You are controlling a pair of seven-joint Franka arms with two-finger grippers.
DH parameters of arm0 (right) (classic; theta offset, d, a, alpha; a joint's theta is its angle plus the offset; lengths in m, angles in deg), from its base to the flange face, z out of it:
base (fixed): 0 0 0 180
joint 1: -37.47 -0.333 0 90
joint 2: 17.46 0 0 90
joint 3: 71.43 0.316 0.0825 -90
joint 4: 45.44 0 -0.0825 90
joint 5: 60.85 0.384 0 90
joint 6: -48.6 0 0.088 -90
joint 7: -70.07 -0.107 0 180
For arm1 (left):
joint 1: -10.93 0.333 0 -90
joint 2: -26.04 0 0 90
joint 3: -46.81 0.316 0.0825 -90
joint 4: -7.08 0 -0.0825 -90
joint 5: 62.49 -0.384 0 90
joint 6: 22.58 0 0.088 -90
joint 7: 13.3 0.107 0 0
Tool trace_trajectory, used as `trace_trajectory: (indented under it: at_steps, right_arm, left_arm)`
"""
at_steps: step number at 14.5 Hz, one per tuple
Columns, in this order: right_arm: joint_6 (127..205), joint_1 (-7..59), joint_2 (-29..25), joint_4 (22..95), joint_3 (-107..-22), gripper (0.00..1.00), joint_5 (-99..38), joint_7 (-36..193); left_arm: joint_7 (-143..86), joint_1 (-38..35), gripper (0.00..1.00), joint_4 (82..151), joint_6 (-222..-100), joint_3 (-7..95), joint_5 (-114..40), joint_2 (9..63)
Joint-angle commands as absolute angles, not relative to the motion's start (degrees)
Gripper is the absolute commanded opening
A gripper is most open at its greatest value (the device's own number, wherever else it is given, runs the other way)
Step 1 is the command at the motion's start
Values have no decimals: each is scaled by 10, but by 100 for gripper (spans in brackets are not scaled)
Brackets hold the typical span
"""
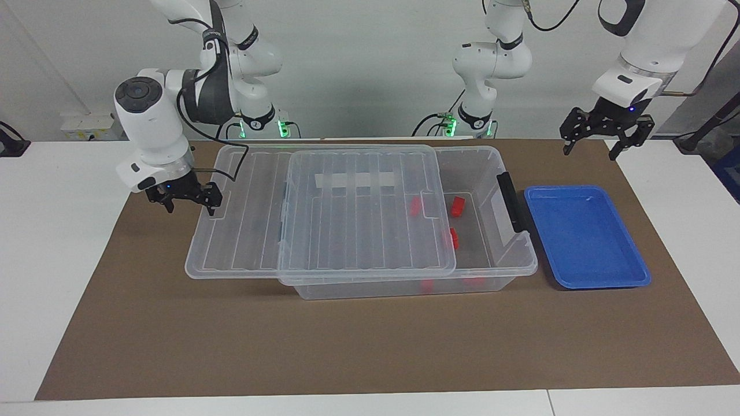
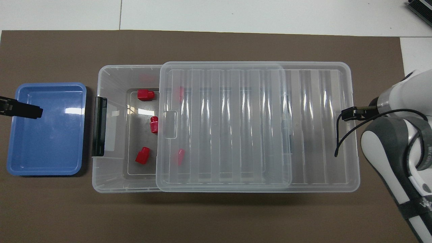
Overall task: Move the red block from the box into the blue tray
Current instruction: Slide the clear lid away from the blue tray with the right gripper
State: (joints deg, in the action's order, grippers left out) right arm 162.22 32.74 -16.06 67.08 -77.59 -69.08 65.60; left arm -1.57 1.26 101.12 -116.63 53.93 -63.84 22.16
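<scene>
A: How many small bright red plastic blocks (image 2: 145,95)?

B: Three uncovered in the large clear plastic box (image 1: 491,263), its ribbed lid (image 1: 324,214) slid aside; one shallow blue plastic tray (image 1: 585,236) beside it.

A: Grippers?

B: Right gripper (image 1: 185,196) by the lid, left gripper (image 1: 604,132) above the tray's end; both spread, empty.

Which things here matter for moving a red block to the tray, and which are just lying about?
In play:
red blocks
box
lid
blue tray
right gripper
left gripper

Just there:
brown mat
</scene>
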Motion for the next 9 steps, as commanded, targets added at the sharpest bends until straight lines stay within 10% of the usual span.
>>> trace_trajectory:
  at_steps: [1, 9]
  right_arm:
    - [1601, 347, -172, 672, -773, 100, -707, 671]
    - [1599, 361, -176, 672, -773, 100, -712, 682]
  left_arm:
    - [-105, -24, 100, 1020, -1157, 533, -647, 210]
    - [-371, -144, 100, 1038, -1168, 532, -641, 200]
